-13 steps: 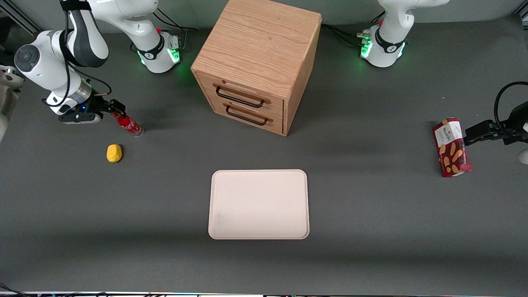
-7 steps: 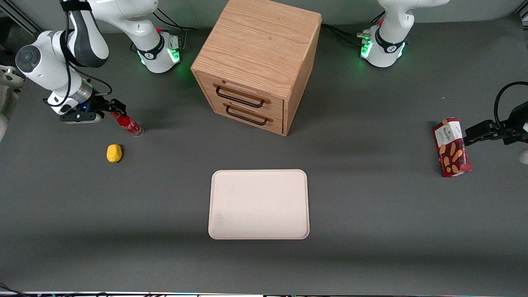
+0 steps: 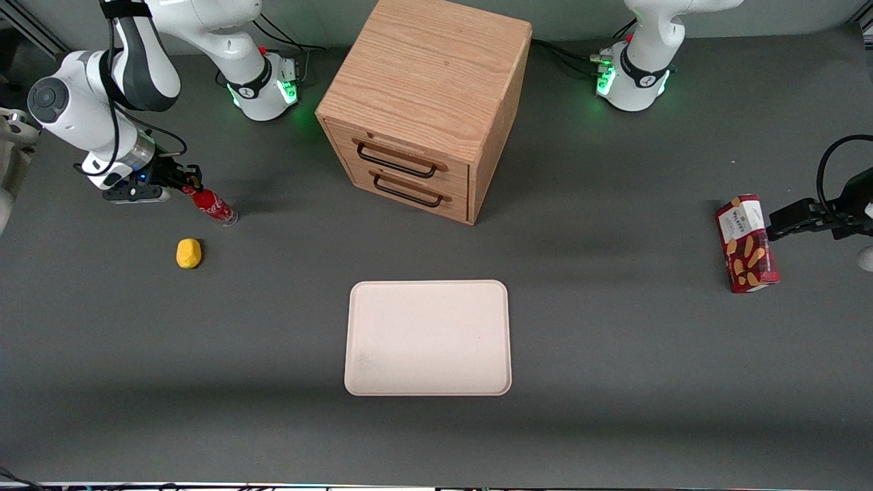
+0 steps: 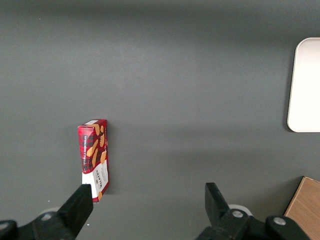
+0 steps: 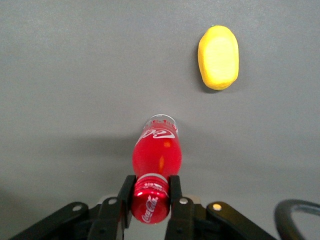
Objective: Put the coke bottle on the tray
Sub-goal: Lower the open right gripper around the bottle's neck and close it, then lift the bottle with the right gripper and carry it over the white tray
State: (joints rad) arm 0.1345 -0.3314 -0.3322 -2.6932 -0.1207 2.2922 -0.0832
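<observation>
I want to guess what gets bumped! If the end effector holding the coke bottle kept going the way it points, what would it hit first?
Probably the table: the end effector, shut on the coke bottle at its cap, points steeply downward. The bottle's clear base would likely touch first. The lemon lies off to one side.

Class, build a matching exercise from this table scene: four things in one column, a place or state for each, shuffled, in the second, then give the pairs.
1. coke bottle
2. tray
3. lemon
4. snack box

A. toward the parked arm's end of the table
B. bare, in front of the drawer cabinet
C. cap gripped in the gripper
D. lying free, nearer the front camera than the bottle

Pairs: 1-C, 2-B, 3-D, 4-A
</observation>
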